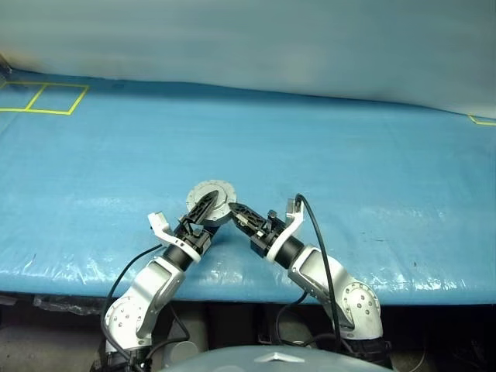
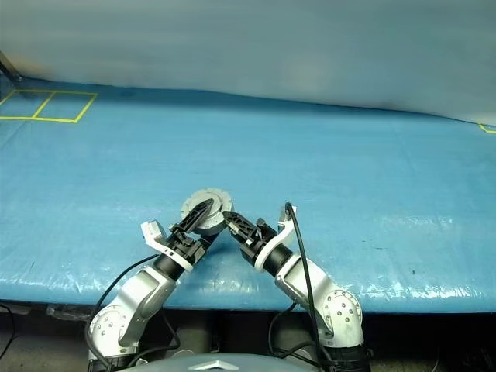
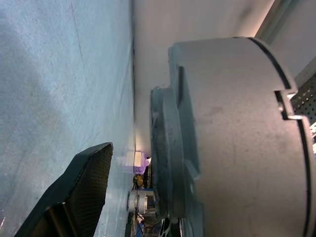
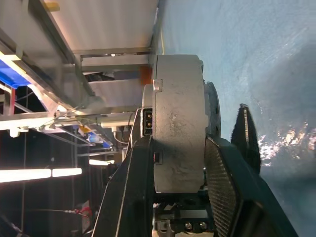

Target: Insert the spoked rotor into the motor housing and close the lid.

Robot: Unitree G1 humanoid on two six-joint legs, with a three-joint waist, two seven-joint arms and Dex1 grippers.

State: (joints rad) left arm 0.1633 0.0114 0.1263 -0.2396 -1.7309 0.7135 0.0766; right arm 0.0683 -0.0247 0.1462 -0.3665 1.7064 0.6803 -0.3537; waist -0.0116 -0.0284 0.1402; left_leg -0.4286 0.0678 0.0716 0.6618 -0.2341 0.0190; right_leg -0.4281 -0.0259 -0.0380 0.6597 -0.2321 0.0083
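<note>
Right claw (image 4: 177,163) grips housing (image 4: 178,123), rotor hidden

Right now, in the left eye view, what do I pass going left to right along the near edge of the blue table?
Left hand reaching up to the closed lid → right hand, clamped on the motor housing's side → bare blue table cover. Far left at the back: yellow tape squares.

Blue tarp-covered table (image 1: 372,155) with yellow tape squares (image 1: 46,98).
</note>
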